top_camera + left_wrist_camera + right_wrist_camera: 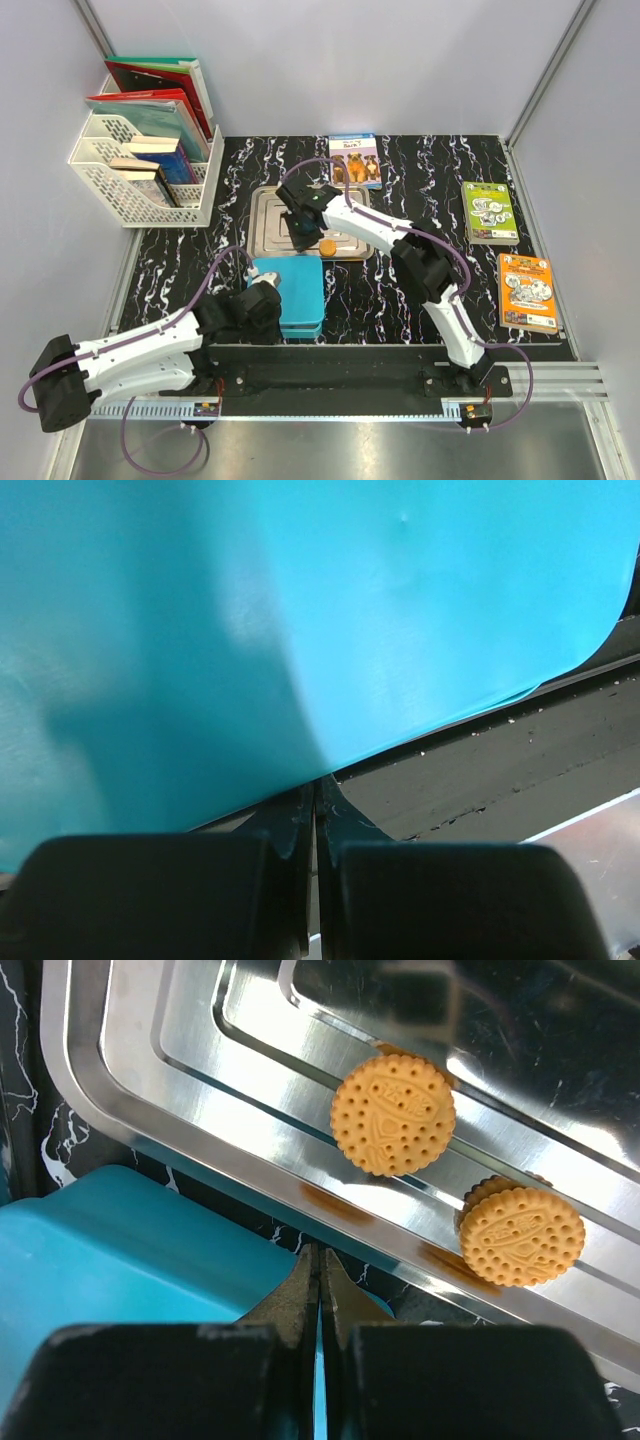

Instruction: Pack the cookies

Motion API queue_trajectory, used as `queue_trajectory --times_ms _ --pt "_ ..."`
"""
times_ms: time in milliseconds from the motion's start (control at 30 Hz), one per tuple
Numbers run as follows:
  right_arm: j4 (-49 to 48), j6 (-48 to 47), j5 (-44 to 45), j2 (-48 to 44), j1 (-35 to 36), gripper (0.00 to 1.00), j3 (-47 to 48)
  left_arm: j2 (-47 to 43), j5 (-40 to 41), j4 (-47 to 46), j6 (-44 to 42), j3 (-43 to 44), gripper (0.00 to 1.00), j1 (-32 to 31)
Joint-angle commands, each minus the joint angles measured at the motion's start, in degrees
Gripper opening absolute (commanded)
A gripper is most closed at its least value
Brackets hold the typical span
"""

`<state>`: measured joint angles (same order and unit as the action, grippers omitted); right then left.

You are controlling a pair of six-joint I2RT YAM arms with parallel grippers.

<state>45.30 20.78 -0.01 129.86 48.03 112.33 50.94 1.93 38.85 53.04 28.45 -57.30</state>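
Note:
Two orange round cookies lie on a steel tray. In the top view only one orange cookie shows, at the tray's front edge. No black, green or pink cookies are in view. A teal box sits just in front of the tray and also shows in the right wrist view. My right gripper is shut and empty, over the gap between box and tray. My left gripper is shut, at the teal box's front edge.
A white rack with books stands at the back left. A dog book lies behind the tray. A green book and an orange book lie at the right. Grey walls close in the table.

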Motion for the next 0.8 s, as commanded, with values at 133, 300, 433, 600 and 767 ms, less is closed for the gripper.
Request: queue_trajectory --times_ms 133,300,433,600,767 --pt "-0.1 0.4 -2.4 -2.3 2.2 0.00 0.3 -0.2 0.0 -2.5 0.6 -0.8 0.00 0.3" --pt "-0.2 0.4 -2.5 -3.7 3.4 0.00 -1.8 0.2 -0.1 -2.8 0.6 -0.8 0.00 0.3" --pt "-1.4 0.6 -2.8 -5.5 4.2 0.00 -4.7 0.4 -0.2 -2.8 0.6 -0.8 0.00 0.3" --pt "-2.1 1.2 -2.5 -6.4 4.4 0.00 -6.1 0.8 -0.5 -3.2 0.3 -0.5 0.00 0.3" --pt "-2.1 1.1 -1.4 -6.9 4.4 0.00 -5.8 -0.3 -0.9 -2.6 -0.2 0.1 0.00 0.3"
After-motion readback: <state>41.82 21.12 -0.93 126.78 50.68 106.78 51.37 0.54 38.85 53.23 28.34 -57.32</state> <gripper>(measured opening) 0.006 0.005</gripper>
